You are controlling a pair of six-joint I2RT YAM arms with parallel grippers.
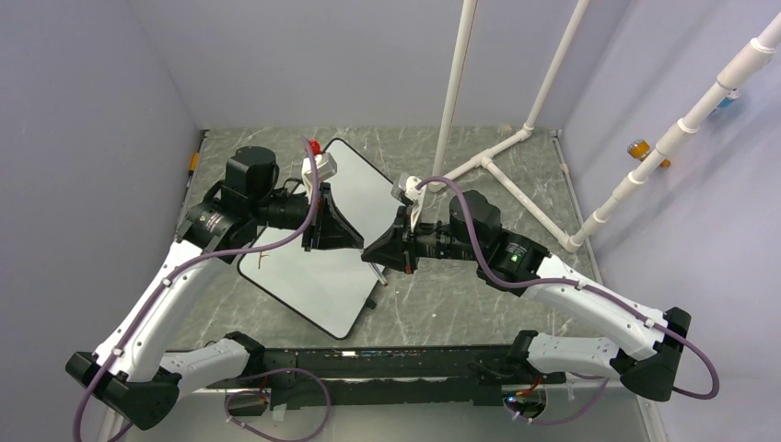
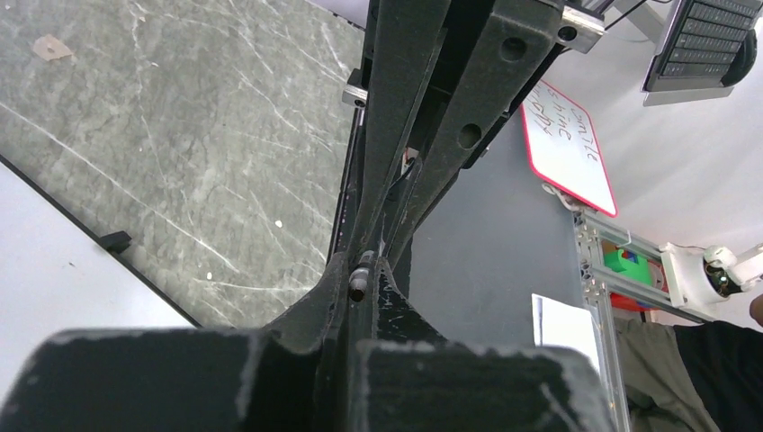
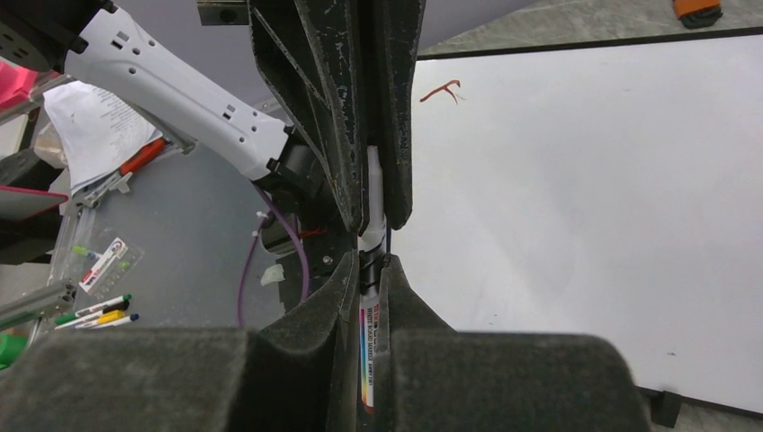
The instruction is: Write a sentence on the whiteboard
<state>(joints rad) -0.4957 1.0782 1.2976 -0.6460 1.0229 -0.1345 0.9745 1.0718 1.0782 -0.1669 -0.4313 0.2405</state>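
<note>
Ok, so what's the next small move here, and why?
Probably open the right gripper to let go of the marker it pinches. The two meet tip to tip over the whiteboard, which bears only one short red stroke.
</note>
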